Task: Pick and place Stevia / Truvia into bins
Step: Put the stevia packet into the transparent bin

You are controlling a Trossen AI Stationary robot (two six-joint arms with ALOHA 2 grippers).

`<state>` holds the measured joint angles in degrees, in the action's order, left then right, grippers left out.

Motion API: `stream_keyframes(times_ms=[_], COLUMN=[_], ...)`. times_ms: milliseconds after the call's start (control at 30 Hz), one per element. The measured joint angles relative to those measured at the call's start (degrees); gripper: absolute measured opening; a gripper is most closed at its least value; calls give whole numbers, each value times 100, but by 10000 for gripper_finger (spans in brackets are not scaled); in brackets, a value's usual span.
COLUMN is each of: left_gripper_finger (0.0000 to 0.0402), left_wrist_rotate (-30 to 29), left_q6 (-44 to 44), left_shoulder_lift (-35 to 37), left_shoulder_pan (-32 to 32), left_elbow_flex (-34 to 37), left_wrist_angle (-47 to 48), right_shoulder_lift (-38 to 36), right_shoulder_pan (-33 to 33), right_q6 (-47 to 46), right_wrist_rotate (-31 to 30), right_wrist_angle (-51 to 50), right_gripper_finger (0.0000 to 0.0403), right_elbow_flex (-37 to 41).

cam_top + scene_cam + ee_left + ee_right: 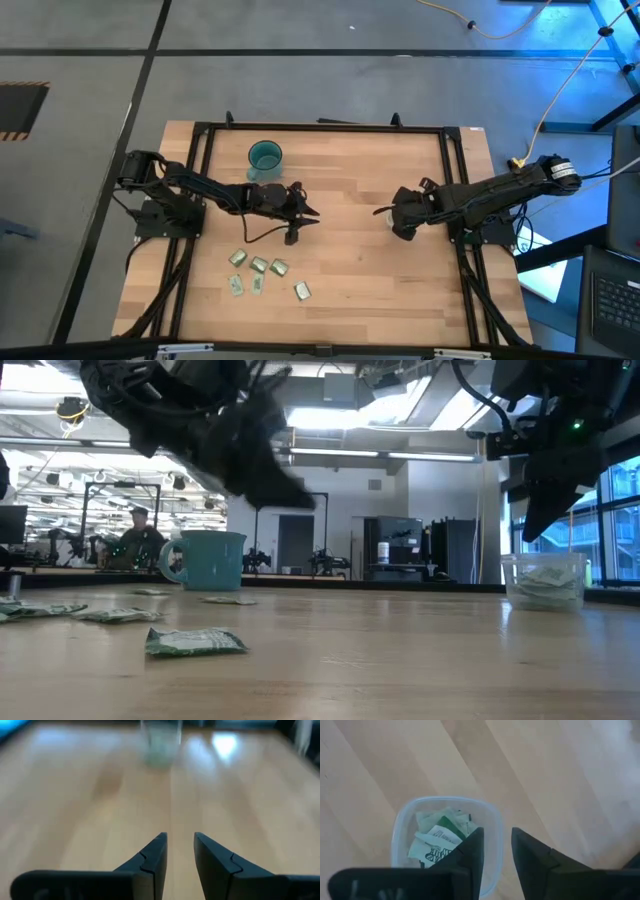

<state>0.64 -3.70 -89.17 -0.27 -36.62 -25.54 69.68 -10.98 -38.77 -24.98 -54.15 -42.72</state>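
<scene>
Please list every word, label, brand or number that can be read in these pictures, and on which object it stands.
No text can be read.
Sachets in the clear plastic cup: dark print, too blurred to read.
Sachets on the table: too small to read.
Teal cup: no label visible.

Clear cup (386, 214) mostly hidden under right claw (396, 222) in high view. Left wrist view: cup (161, 742) blurred, top cut off. Sachet (238, 287) print too small to read.
</scene>
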Motion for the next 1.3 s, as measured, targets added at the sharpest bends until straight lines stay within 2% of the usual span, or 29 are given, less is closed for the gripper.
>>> stream_keyframes(times_ms=[167, 300, 533, 733, 967, 1300], left_gripper_finger=[88, 83, 85, 83, 74, 28], left_wrist_rotate=[-1, -1, -21, -456, -450, -432], left_q6=[-2, 0, 264, 389, 331, 389], left_shoulder_lift=[0, 0, 0, 0, 13, 13], left_shoulder_pan=[-14, -41, -46, -49, -50, -52], left_elbow_flex=[0, 0, 0, 0, -9, -9], left_wrist_angle=[1510, 2196, 2571, 3148, 3431, 3454], right_shoulder_lift=[-3, -3, -3, -3, -3, -3], right_shoulder_pan=[0, 0, 0, 0, 0, -1], right_q6=[10, 16, 21, 23, 23, 23], right_wrist_rotate=[-1, 1, 1, 1, 1, 2], right_wrist_angle=[4, 31, 68, 68, 70, 75], right_gripper_finger=[101, 101, 101, 101, 101, 101], right_elbow_flex=[0, 0, 0, 0, 0, -2])
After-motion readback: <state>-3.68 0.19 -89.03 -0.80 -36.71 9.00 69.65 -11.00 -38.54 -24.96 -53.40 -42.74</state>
